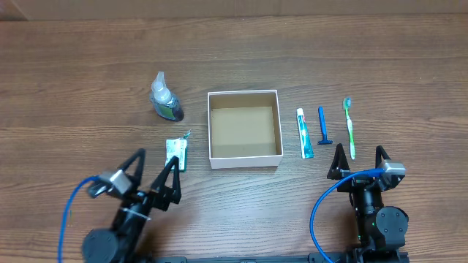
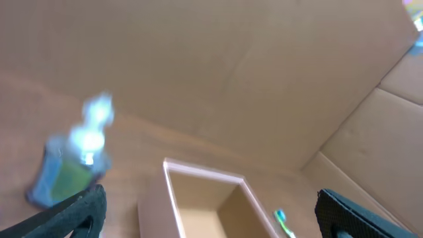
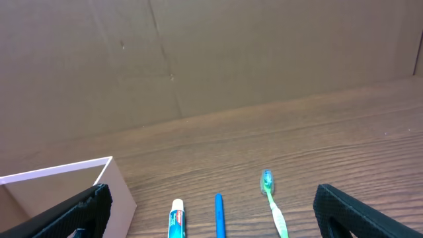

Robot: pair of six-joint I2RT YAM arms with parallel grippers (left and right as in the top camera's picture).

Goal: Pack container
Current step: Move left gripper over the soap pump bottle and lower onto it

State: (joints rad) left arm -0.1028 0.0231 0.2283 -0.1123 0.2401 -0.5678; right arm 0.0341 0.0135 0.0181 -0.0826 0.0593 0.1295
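Wood-grain table (image 1: 73, 73) seen from overhead; the wrist views show a plain brown cardboard wall (image 3: 198, 59) behind it.

Both arms sit at the near edge, each trailing a blue cable (image 1: 67, 212). The left arm is angled toward the centre; the right arm points straight across the table.

The left gripper (image 1: 157, 156) has its fingers spread wide. It holds nothing. One fingertip looks from overhead to be just beside a small green-and-white packet (image 1: 176, 153); whether they touch cannot be told.

The right gripper (image 1: 358, 148) is likewise spread wide and holds nothing. It is poised just short of the near ends of a blue razor (image 1: 322, 126) and a green toothbrush (image 1: 349, 128).

The container (image 1: 245, 131) rests at mid-table between the two grippers, white walls up. Its brown floor is bare.

- **Left of it:** a clear spray bottle (image 1: 165, 98) with blue-green liquid, upright. It appears blurred in the left wrist view.
- **Right of it:** a toothpaste tube (image 1: 304, 134), then the razor, then the toothbrush. They lie side by side, roughly parallel and apart from one another, with the tube just beside the container wall.
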